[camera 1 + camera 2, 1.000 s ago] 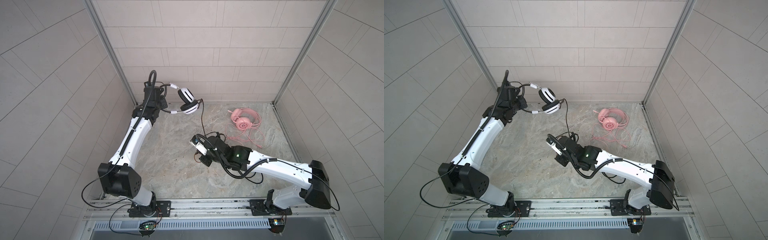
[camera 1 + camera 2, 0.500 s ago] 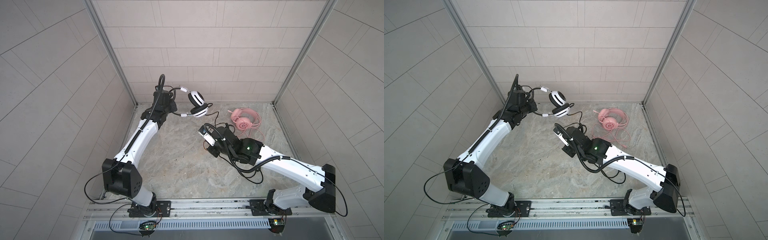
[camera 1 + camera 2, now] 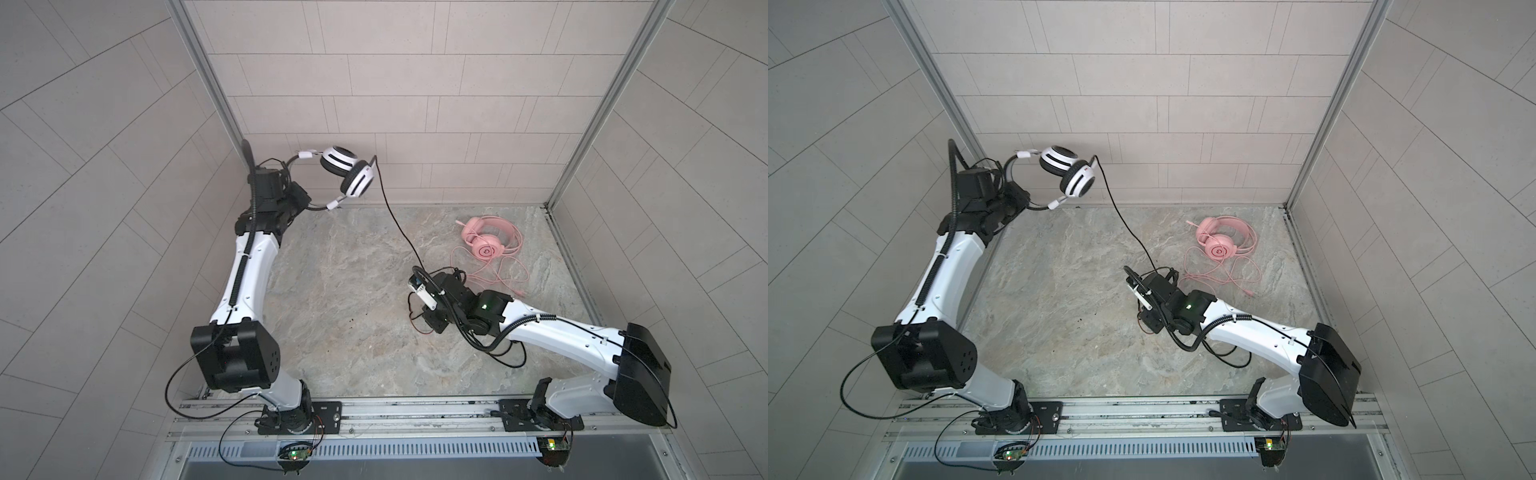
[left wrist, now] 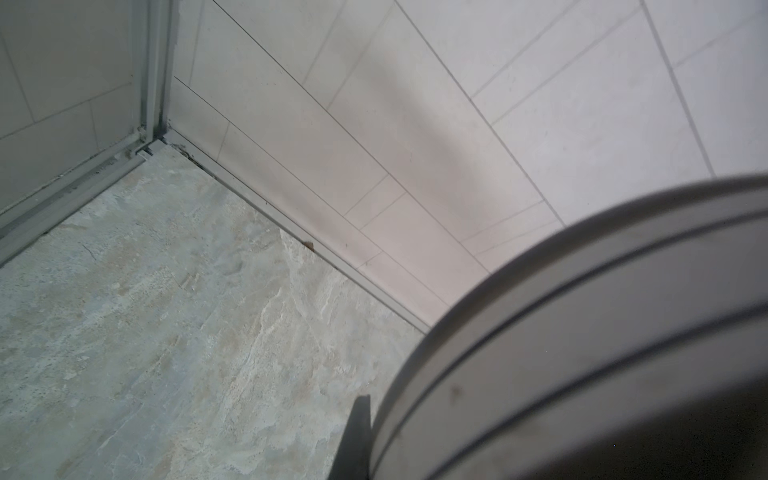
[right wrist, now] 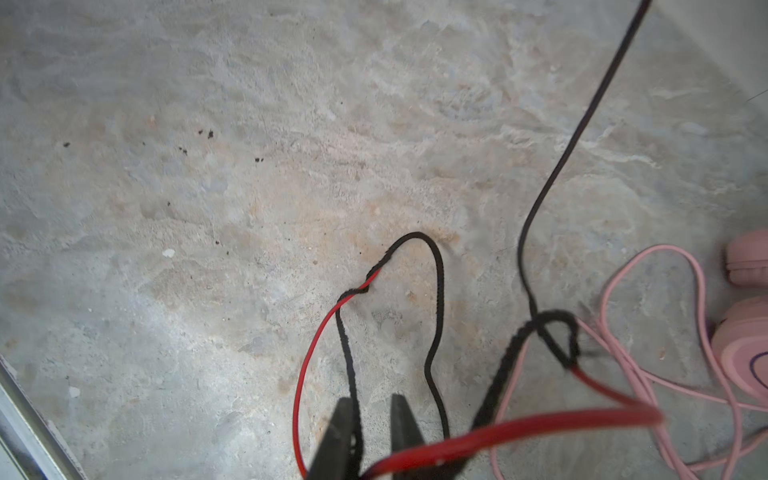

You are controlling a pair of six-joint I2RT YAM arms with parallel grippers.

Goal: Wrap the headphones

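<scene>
The white-and-black headphones (image 3: pixel 348 171) (image 3: pixel 1068 171) hang in the air near the back left corner. My left gripper (image 3: pixel 300 200) (image 3: pixel 1018 199) is shut on their broad, dark headband. In the left wrist view the headband fills the corner beside one dark finger (image 4: pixel 357 436). Their black cable (image 3: pixel 398 224) (image 3: pixel 1121 220) slopes down to my right gripper (image 3: pixel 433 323) (image 3: pixel 1152 323) (image 5: pixel 372 401), low over the floor. Its jaws stand slightly apart, open, with a black cable strand (image 5: pixel 349 365) against one finger. Red and black loops (image 5: pixel 436 291) lie under it. The pink headphones (image 3: pixel 486 245) (image 3: pixel 1221 245) (image 5: pixel 744 336) lie at the back right.
The pink cable (image 3: pixel 500 278) (image 3: pixel 1233 274) (image 5: pixel 623 291) sprawls in loops on the stone floor right beside my right gripper and crosses under the red strand. Tiled walls close the left, back and right sides. A metal rail (image 3: pixel 374 411) runs along the front.
My left arm has swung back to the left and lifted the white-and-black headphones, drawing the black cable straighter. My right gripper has moved right and nearer, and its jaws have parted from shut.
</scene>
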